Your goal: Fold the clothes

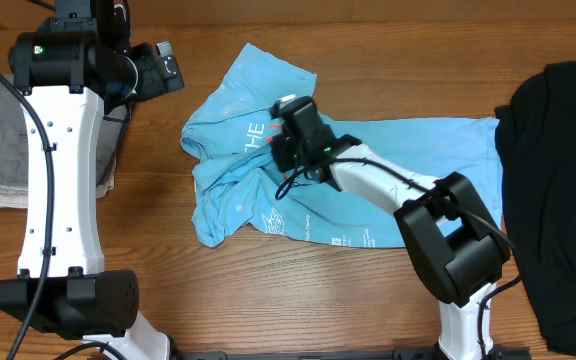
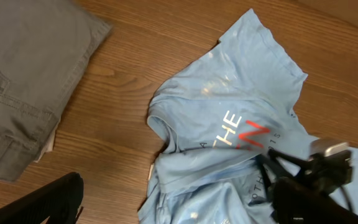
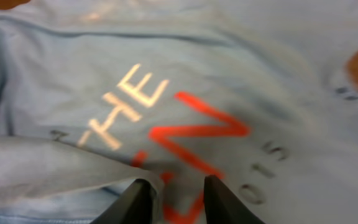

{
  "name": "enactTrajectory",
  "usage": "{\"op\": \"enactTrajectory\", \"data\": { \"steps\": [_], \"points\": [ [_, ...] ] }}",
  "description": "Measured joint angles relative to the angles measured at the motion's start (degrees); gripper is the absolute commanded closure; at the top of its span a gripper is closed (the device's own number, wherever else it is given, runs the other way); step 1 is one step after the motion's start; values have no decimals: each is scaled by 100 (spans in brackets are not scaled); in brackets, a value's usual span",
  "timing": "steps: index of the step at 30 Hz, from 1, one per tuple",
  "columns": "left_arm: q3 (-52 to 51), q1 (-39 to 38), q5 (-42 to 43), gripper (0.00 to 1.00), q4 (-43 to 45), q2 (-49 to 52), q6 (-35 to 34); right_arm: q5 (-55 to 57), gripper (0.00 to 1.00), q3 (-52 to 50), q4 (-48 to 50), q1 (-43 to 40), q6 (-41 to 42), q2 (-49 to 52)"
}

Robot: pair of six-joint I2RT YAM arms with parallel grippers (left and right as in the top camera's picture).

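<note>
With my right gripper [image 3: 176, 186] slightly parted over the bunched T-shirt [image 1: 238, 100], I judge flattening is underway; next calls for pinching its edge.

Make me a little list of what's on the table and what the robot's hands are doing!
Blue T-shirt: crumpled in the middle, not folded yet
Right gripper: over the shirt's lettering, jaws slightly apart
Left gripper: open, empty, off the shirt
Grey clothes: folded, left side
Black garment: right side
</note>
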Motion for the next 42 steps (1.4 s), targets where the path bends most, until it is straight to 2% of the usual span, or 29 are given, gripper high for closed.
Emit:
{"op": "enactTrajectory", "data": {
  "steps": [1, 2, 3, 10, 15, 18, 22, 26, 33, 36, 37, 38, 39, 40, 42],
  "points": [
    [0, 0, 2, 0, 0, 0, 0, 4, 32, 2, 9, -59, 31, 0],
    [0, 0, 0, 0, 4, 0, 2, -13, 7, 9, -4, -138, 142, 0],
    [0, 0, 2, 0, -7, 0, 0, -37, 0, 11, -13, -186, 175, 0],
    [0, 0, 0, 0, 0, 0, 2, -240, 0, 17, -326, -321, 297, -345],
    [0, 0, 0, 0, 2, 0, 0, -173, 0, 26, -1331, -455, 573, -1414],
    [0, 0, 0, 0, 2, 0, 0, -72, 0, 68, -2107, -772, 723, -2142],
    [0, 0, 0, 0, 133, 0, 0, 13, 0, 114, -2911, -1239, 804, -2636],
    [0, 0, 0, 0, 688, 0, 0, 70, 0, 114, -3067, -1447, 846, -2632],
    [0, 0, 9, 0, 678, 0, -2, 70, 0, 114, -3075, -1451, 857, -2625],
    [7, 0, 136, 0, 343, 0, -2, 72, 0, 114, -3080, -1449, 872, -2625],
    [7, 0, 234, 7, -9, 0, 0, 72, 0, 114, -3077, -1449, 872, -2625],
    [7, 0, 310, 32, -223, 0, -2, 70, 0, 114, -3073, -1449, 874, -2625],
    [4, 0, 396, 69, -455, 0, 17, 70, 0, 114, -3075, -1449, 874, -2625],
    [-7, -9, 492, 95, -774, 0, 2, 72, 0, 114, -3073, -1449, 876, -2625],
    [-116, -68, 584, 96, -1281, -2, 2, 72, 0, 114, -3075, -1449, 887, -2625]
  ]
}}
